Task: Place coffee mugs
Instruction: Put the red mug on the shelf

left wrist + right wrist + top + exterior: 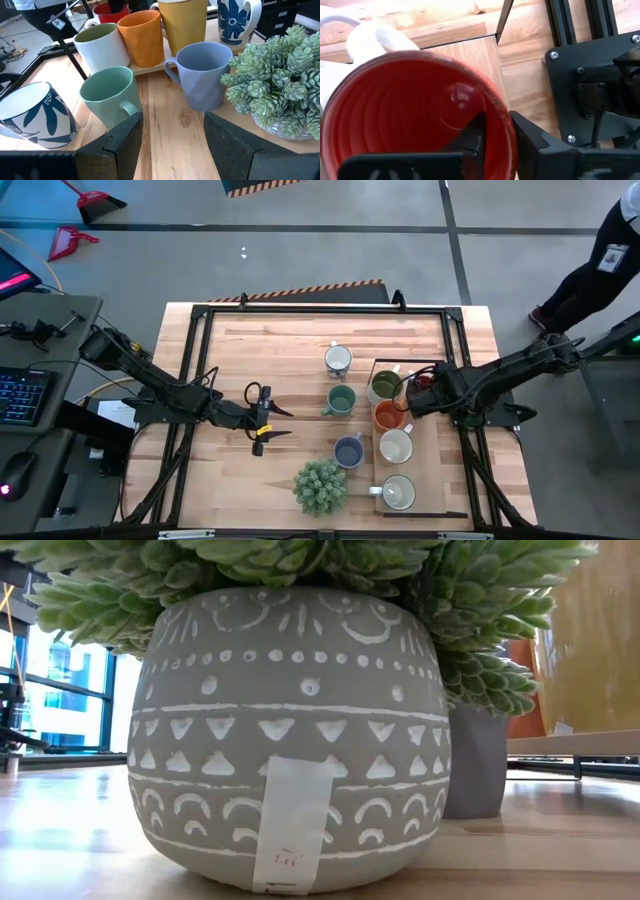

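While both arms reached over the wooden table (290,345), you had the right gripper (418,390) at the right of centre in the high view, over the thin wooden tray (428,500) that runs down the frame's right-centre. In the right wrist view its two fingers (530,135) straddled the rim of the red mug (395,115), one inside the cup and one outside; you could not tell whether they pinched the wall or had eased off it. The mug's white handle (372,37) showed at that picture's upper left.

On the tray, top to bottom in the high view, you saw the olive green mug (384,387), the orange mug (389,416), a yellow mug and a white mug with a blue flower. Left of the tray stood a patterned white mug (338,360), a green mug (341,400) and a blue-grey mug (348,451).

Your left gripper (270,422) hung left of centre, jaws partly open and holding nothing, pointing at the mugs. The spiky green plant (320,486) sat at lower centre; its patterned grey pot (290,740) filled the low view.
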Available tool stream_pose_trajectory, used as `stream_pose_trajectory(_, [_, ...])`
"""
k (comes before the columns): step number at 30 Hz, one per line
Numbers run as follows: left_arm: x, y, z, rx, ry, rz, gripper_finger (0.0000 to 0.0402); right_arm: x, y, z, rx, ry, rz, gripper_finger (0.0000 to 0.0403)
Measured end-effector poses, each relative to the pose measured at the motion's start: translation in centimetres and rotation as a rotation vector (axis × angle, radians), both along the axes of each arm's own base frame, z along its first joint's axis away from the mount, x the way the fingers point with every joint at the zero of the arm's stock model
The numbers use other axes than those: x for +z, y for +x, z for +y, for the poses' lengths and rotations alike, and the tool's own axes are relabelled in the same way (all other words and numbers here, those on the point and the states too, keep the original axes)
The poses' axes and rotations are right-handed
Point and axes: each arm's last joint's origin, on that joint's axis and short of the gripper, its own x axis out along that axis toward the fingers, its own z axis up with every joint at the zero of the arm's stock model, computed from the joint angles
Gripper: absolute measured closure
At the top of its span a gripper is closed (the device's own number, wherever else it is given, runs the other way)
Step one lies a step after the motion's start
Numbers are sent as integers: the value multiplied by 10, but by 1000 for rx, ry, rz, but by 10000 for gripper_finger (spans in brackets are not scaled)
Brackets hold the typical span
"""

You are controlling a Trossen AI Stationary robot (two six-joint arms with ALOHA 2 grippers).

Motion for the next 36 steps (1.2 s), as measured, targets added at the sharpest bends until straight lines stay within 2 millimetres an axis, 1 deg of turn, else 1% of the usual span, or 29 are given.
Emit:
stream_pose_trajectory(5, [0,0,0,0,0,0,204,0,0,0,-3,4,1,330])
stream_pose_trajectory(17, [-3,-1,0,0,14,30,204,1,-1,0,-3,-2,6,304])
stream_pose_trajectory(22, [-3,-1,0,0,14,29,204,0,-1,1,2,38,14,283])
stream_pose_trajectory(28, [-3,-1,0,0,13,27,204,0,1,1,2,13,-8,257])
stream_pose_trajectory(33, [-3,-1,0,0,13,27,204,1,1,0,0,8,-11,244])
stream_pose_trajectory(36, [-3,-1,0,0,12,27,204,6,2,0,4,3,-19,242])
